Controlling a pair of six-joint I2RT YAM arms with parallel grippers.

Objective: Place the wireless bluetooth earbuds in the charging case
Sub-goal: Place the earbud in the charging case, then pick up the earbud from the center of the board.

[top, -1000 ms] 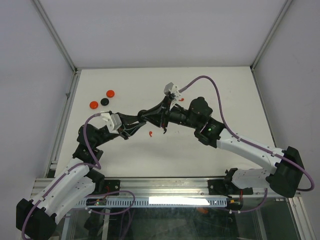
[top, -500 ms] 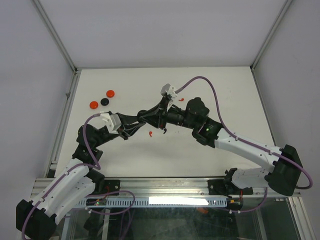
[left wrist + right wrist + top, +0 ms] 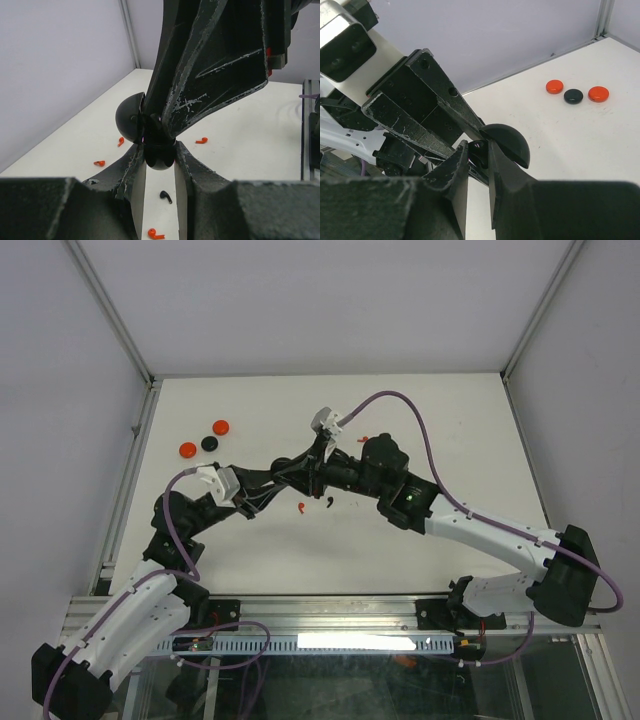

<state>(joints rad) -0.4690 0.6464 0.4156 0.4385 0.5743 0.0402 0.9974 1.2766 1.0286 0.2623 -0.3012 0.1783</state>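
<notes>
- Left wrist view: the left gripper [image 3: 159, 150] clamps the black charging case [image 3: 160, 159] from both sides. The case is held up off the table [image 3: 240, 150], and its domed lid [image 3: 129, 120] is swung open to one side.
- The right gripper [image 3: 477, 147] reaches into the mouth of the case with its fingers pressed almost together. Whether an earbud sits between them cannot be told, because the fingertips and the case hide that spot.
- Risk: two sets of fingers crowd one small case. An off-centre push from the right arm could twist the case in the left grip or knock it free.
- Risk: the open lid stands just beside a right finger, so a sideways move there could catch it or flip it shut.
- Risk: an earbud let go short of its socket would probably drop to the table below.
- Loose on the table beneath lie a red earbud [image 3: 201, 140], a second red earbud [image 3: 121, 141], a third red earbud [image 3: 99, 163], a fourth red earbud and a black earbud [image 3: 166, 196] — all well apart from the case.
- Far off toward the wall sit a red disc [image 3: 554, 86], a black disc [image 3: 573, 96] and a second red disc [image 3: 598, 93] in a row. They are no obstacle.
- In the way: each arm's fingers block the other wrist camera's sight of the sockets.
</notes>
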